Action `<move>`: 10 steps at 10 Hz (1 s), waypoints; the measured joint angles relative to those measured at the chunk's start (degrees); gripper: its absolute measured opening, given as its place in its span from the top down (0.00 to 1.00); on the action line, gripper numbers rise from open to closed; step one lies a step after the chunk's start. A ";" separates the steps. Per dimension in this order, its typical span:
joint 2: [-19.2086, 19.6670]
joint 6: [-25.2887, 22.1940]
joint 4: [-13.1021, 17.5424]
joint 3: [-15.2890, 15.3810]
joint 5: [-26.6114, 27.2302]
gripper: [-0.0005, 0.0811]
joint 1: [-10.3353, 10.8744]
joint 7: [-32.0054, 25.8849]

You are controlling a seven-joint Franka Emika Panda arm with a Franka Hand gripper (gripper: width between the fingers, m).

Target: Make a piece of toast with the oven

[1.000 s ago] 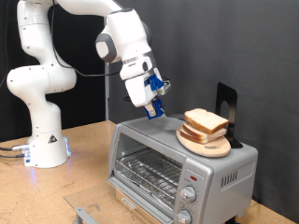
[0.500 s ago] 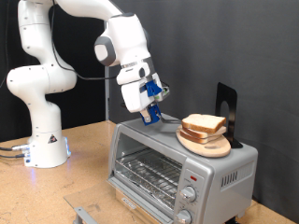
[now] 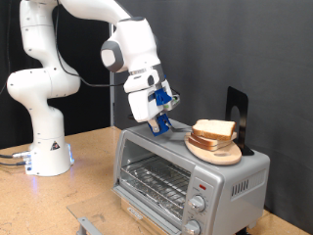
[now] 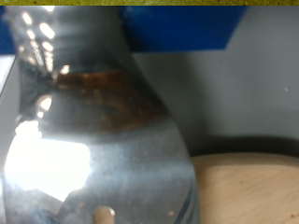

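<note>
Two slices of toast [image 3: 215,130] lie stacked on a round plate [image 3: 217,152] on top of the oven [image 3: 186,174], which stands on the desk [image 3: 88,157] toward its right edge in the exterior view. The oven door is open. The tool [image 3: 160,124] hangs just above the oven's top, near the plate's left side; whether its fingers are apart I cannot tell

In the wrist view a shiny metal surface [image 4: 89,140] fills the frame, with the plate's [image 4: 248,191] pale wood in one corner
</note>
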 joint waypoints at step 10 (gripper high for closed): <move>0.33 -7.36 2.60 -0.01 -0.53 0.40 -0.02 1.22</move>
